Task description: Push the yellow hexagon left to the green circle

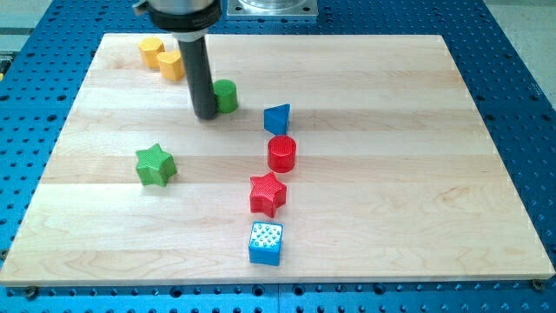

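Two yellow blocks lie at the view's top left: one further left, and one that looks heart-shaped just right of it, partly behind my rod. The green circle stands to their right. My tip rests on the board touching the green circle's left side, below and right of the yellow blocks.
A green star lies left of centre. A blue triangle, a red circle, a red star and a blue cube run down the middle. The wooden board lies on a blue perforated table.
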